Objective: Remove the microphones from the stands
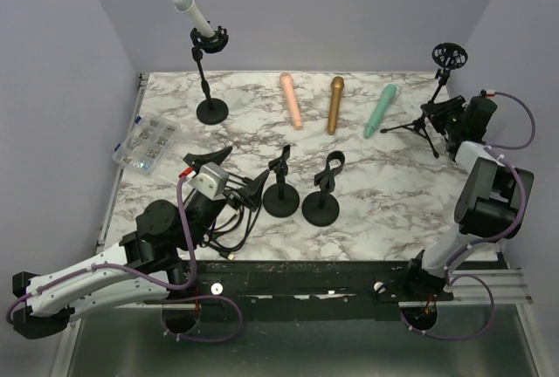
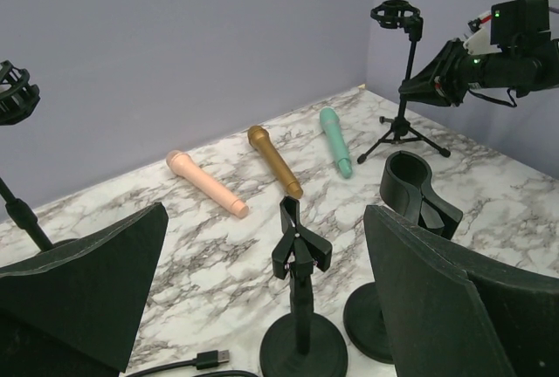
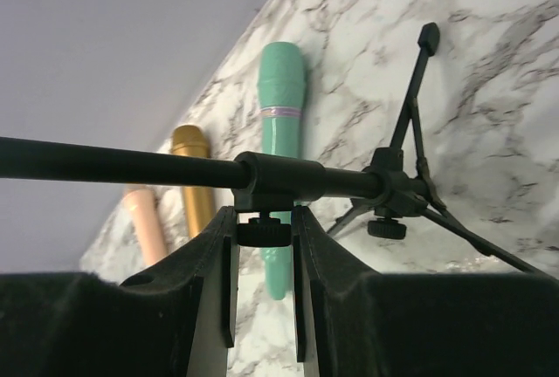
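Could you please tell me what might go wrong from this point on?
The right end effector appears clamped on the empty tripod stand, not the round-base stand holding the white microphone; pulling may topple it onto the teal microphone.
The open left end effector is close to the clip stands and might knock them over.

No word, number or brand mark can be read in any view. The clear plastic compartment box [image 1: 145, 143] at the table's left edge is too small for any print to show — and the white cylindrical microphone [image 1: 192, 12] and black tripod stand [image 3: 279, 176] show only plain surfaces.
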